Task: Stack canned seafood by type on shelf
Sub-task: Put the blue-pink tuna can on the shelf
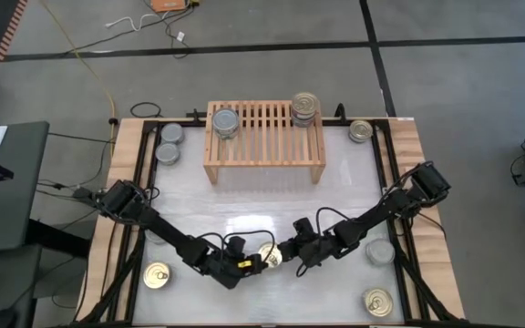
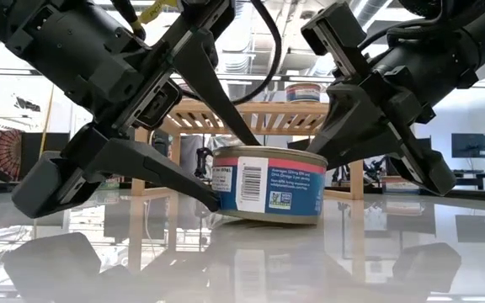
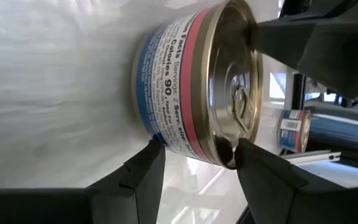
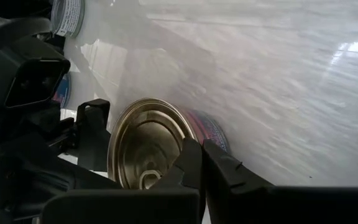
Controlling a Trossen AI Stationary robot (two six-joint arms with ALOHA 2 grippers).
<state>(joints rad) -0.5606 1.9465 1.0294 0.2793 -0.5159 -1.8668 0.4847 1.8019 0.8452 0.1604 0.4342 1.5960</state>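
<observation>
Gold-topped can (image 2: 267, 183) (pink-and-blue label, barcode) sits between 2 grippers.

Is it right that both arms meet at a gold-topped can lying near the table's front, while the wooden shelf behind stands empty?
Not quite: the shelf is not empty. The high view shows a silver can and a stack of cans on its slats. Both arms do meet at the gold-topped can near the front.

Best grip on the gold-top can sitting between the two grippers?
Grip the can across its labelled side wall, from above, fingers either side. It stands upright on the table, low and round; the gold lid offers no hold.
</observation>
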